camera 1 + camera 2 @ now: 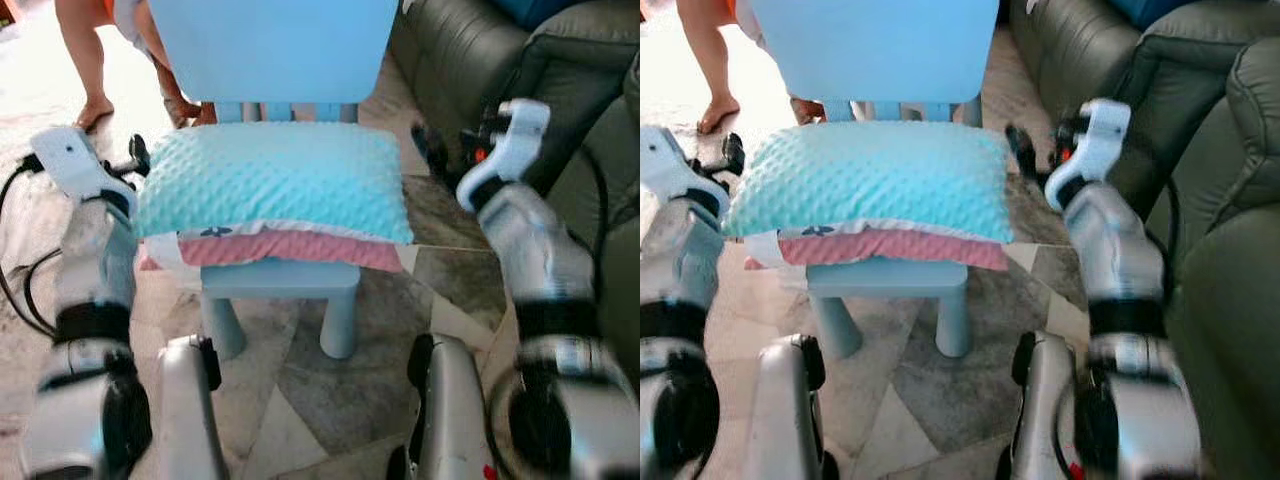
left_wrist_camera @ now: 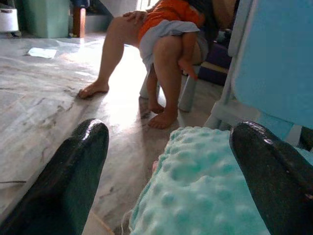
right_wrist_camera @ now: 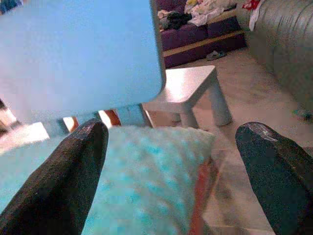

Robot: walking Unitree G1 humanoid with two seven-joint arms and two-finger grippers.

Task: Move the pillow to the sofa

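Both claws, left claw [image 2: 166, 181] and right claw [image 3: 171, 171], gape wide at opposite ends of the pillow [image 1: 275, 180], which rests on a blue chair [image 1: 280, 275]. Grasping comes next: close inward, then lift toward the sofa [image 1: 470, 50].

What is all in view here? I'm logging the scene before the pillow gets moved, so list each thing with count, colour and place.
Pillow: one, turquoise dotted top with a pink underside, lying on the chair seat.
Chair: one, light blue, small, straight ahead of the robot.
Sofa: one, dark grey-green, to the robot's right.
Small table: one, white, on the floor beyond the chair.
Floor: pale marbled stone.
Cables: black, on the robot's arms.
People: two, an adult and a small child in an orange top, barefoot, seated behind the chair.
Left gripper: black fingers open, at the pillow's left end.
Right gripper: black fingers open, at the pillow's right end.
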